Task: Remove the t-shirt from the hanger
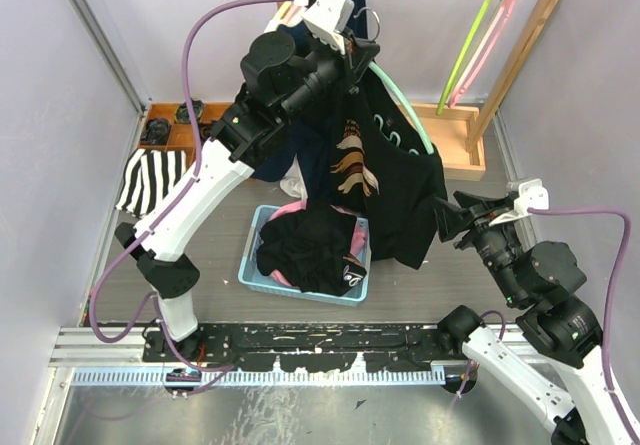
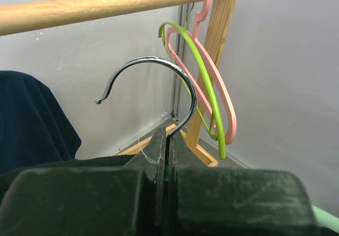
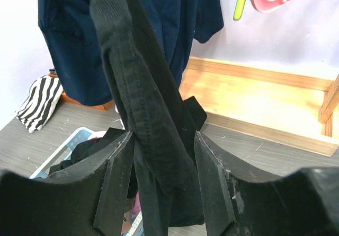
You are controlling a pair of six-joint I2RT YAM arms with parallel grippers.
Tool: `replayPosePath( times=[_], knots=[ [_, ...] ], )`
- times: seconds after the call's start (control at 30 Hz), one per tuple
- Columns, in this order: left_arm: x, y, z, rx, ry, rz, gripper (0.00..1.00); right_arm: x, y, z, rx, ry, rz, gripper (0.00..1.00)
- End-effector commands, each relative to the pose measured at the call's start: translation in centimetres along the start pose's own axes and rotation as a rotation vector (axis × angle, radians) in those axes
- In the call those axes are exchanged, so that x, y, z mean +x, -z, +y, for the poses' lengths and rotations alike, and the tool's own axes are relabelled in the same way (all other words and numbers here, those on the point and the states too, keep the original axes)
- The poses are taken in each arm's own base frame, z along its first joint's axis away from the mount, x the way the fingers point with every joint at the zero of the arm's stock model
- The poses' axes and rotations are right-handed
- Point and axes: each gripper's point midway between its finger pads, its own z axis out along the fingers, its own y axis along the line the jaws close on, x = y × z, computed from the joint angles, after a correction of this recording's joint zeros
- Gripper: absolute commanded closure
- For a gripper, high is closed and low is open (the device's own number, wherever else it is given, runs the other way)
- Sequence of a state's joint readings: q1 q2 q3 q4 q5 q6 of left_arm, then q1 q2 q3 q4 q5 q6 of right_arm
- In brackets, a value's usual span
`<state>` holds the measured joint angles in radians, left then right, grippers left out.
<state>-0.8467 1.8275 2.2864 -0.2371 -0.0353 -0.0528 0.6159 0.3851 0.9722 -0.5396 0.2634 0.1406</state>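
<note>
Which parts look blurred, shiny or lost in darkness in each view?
Left wrist: the left tool is a soft, dark mass near the lens, while the hanger hook glints. Right wrist: the black t-shirt is sharp, stitching visible. Top external: even light, yet that t-shirt's folds merge into black.

t-shirt (image 1: 390, 185): black w/ print, hanging slack, one shoulder on hanger
hanger (image 1: 413, 115): mint green, tilted, metal hook free

no legible text, no readable labels
</note>
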Motion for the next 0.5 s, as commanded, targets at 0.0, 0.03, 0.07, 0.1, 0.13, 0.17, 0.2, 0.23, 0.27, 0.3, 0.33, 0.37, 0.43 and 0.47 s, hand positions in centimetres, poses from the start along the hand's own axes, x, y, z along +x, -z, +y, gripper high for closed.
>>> replayPosePath(
  times=[0.0, 0.03, 0.07, 0.1, 0.13, 0.17, 0.2, 0.23, 0.27, 0.3, 0.33, 0.37, 0.43, 0.47],
  knots=[
    [-4.7, 1.4, -0.3, 0.016, 0.006, -0.128, 1.0, -3.6, -0.1, 0.8, -0.031, 0.002, -0.096, 0.46],
    [-4.7, 1.4, -0.3, 0.016, 0.006, -0.128, 1.0, -3.6, -0.2, 0.9, -0.033, 0.006, -0.093, 0.47],
    [-4.8, 1.4, -0.3, 0.016, 0.006, -0.131, 1.0, -3.5, -0.4, 0.9, -0.034, 0.009, -0.091, 0.48],
    [-4.8, 1.4, -0.4, 0.018, 0.007, -0.13, 1.0, -3.4, -0.5, 1.0, -0.036, 0.01, -0.089, 0.49],
    [-5.0, 1.4, -0.3, 0.018, 0.007, -0.134, 1.0, -3.3, -0.7, 1.1, -0.037, 0.011, -0.085, 0.51],
    [-5.0, 1.4, -0.3, 0.019, 0.007, -0.135, 1.0, -3.1, -0.9, 1.1, -0.037, 0.014, -0.08, 0.56],
    [-5.1, 1.4, -0.4, 0.02, 0.007, -0.137, 1.0, -2.9, -1.1, 1.1, -0.036, 0.015, -0.073, 0.61],
    [-5.2, 1.5, -0.4, 0.02, 0.007, -0.139, 1.0, -2.8, -1.3, 1.1, -0.037, 0.017, -0.069, 0.64],
    [-5.3, 1.5, -0.4, 0.019, 0.006, -0.142, 1.0, -2.5, -1.4, 1.2, -0.038, 0.019, -0.062, 0.66],
    [-5.4, 1.5, -0.3, 0.019, 0.005, -0.144, 1.0, -2.4, -1.5, 1.2, -0.039, 0.019, -0.058, 0.69],
    [-5.6, 1.5, -0.4, 0.019, 0.005, -0.148, 1.0, -2.3, -1.5, 1.2, -0.041, 0.017, -0.055, 0.75],
    [-5.6, 1.5, -0.3, 0.017, 0.005, -0.147, 1.0, -2.1, -1.5, 1.3, -0.042, 0.016, -0.053, 0.78],
    [-5.9, 1.5, -0.3, 0.013, 0.004, -0.152, 1.0, -1.9, -1.4, 1.2, -0.041, 0.009, -0.05, 0.86],
    [-6.1, 1.5, -0.2, 0.01, 0.003, -0.155, 1.0, -1.8, -1.3, 1.2, -0.04, 0.006, -0.051, 0.89]
  ],
)
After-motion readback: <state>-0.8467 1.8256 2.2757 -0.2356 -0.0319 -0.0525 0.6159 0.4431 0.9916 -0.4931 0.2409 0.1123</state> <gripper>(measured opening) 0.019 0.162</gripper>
